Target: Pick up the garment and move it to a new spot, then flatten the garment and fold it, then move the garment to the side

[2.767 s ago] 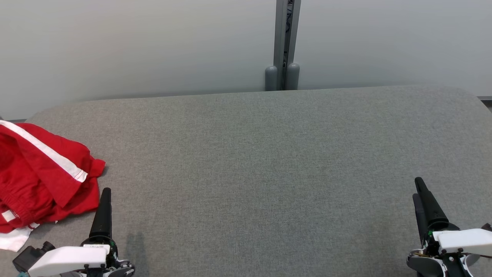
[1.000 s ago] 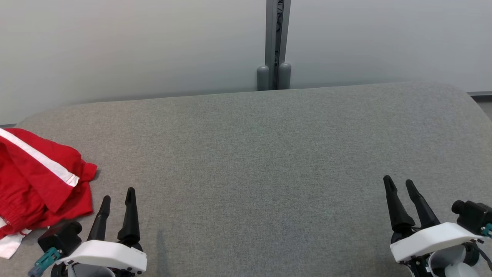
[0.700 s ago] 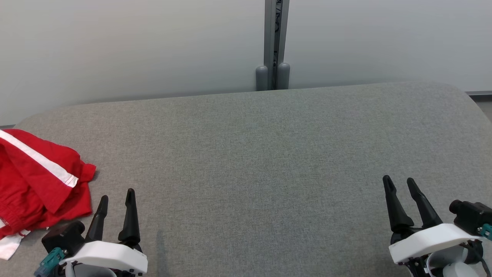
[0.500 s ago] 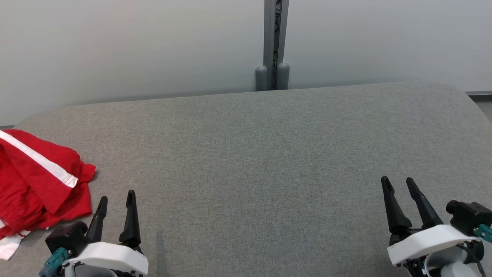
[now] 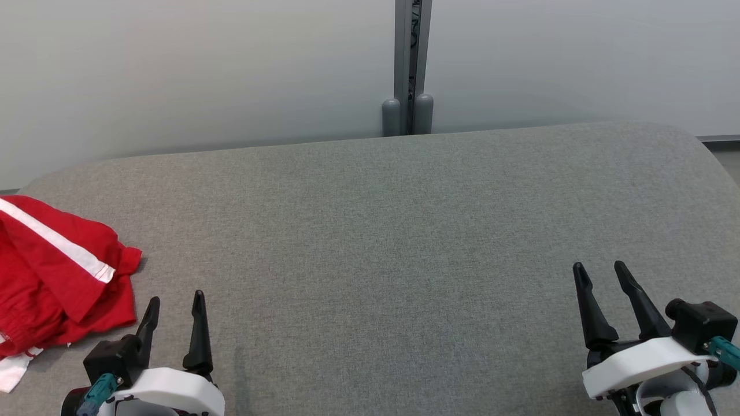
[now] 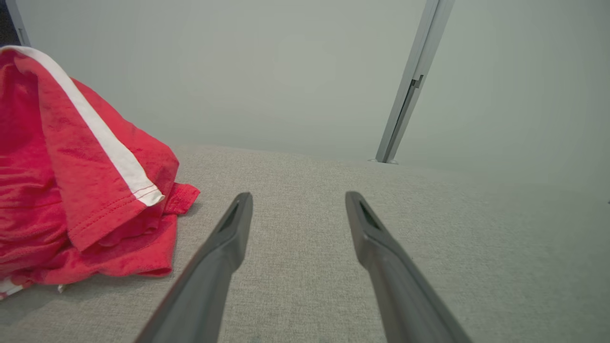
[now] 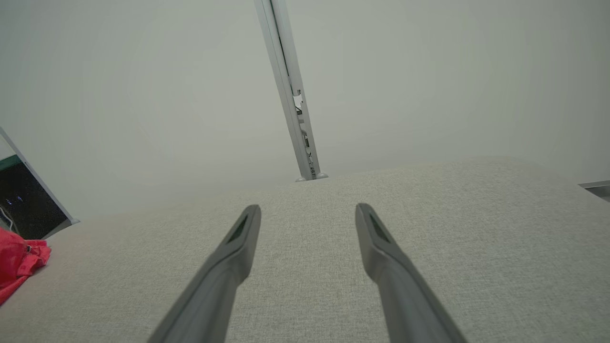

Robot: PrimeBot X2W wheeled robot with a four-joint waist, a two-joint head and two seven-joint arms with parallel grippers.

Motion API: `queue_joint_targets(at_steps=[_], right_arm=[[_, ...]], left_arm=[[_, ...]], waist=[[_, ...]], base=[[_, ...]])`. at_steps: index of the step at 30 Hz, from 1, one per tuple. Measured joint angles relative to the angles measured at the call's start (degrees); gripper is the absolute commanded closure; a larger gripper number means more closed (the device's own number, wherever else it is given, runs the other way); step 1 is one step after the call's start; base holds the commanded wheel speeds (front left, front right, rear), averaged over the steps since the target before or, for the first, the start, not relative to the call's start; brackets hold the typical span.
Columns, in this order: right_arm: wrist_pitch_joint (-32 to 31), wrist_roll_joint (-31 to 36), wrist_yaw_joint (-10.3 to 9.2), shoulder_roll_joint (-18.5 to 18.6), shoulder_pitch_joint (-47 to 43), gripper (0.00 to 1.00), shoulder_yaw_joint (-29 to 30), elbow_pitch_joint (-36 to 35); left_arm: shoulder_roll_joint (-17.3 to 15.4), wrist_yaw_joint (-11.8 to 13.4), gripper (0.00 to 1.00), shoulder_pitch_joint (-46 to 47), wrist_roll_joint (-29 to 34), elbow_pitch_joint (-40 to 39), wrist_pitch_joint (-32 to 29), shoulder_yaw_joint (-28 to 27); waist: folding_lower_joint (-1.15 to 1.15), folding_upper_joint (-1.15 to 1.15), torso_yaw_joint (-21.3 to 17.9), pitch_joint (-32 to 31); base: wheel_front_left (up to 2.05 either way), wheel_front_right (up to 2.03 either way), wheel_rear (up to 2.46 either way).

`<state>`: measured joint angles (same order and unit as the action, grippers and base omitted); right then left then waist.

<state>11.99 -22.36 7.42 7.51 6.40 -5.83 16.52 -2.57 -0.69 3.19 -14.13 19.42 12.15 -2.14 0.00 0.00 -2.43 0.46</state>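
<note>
The red garment lies crumpled in a heap at the left end of the grey table, and the head view's left border cuts off part of it. A white stripe runs slantwise across its top fold, and a scrap of white cloth shows at its near corner.

The left hand is held well above the near left of the table. Its two dark fingers are spread apart with nothing between them, and they point toward the pale wall. The garment lies to the left of this hand and a little farther from the robot. In the left wrist view the garment takes up the left side, and its nearest red hem ends just beside the left finger. A strip of bare table shows between them, so cloth and hand are apart.

The right hand is at the near right of the table, its fingers likewise apart and empty. It is well apart from the garment, with the table's open middle between them. In the right wrist view the garment is a small red patch at the far left edge.

A grey post stands against the wall behind the table's middle.
</note>
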Motion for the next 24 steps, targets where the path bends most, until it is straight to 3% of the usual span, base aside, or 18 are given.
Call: queue_joint_targets(at_steps=[24], right_arm=[[2.7, 10.43, 0.0, -0.12, 0.12, 0.0, 0.12, 1.02]], left_arm=[[-0.13, 2.35, 0.0, -0.11, 10.16, 2.09, 2.54, -0.48]], waist=[[0.0, 0.0, -0.4, -0.36]], base=[[0.0, 0.0, 0.0]])
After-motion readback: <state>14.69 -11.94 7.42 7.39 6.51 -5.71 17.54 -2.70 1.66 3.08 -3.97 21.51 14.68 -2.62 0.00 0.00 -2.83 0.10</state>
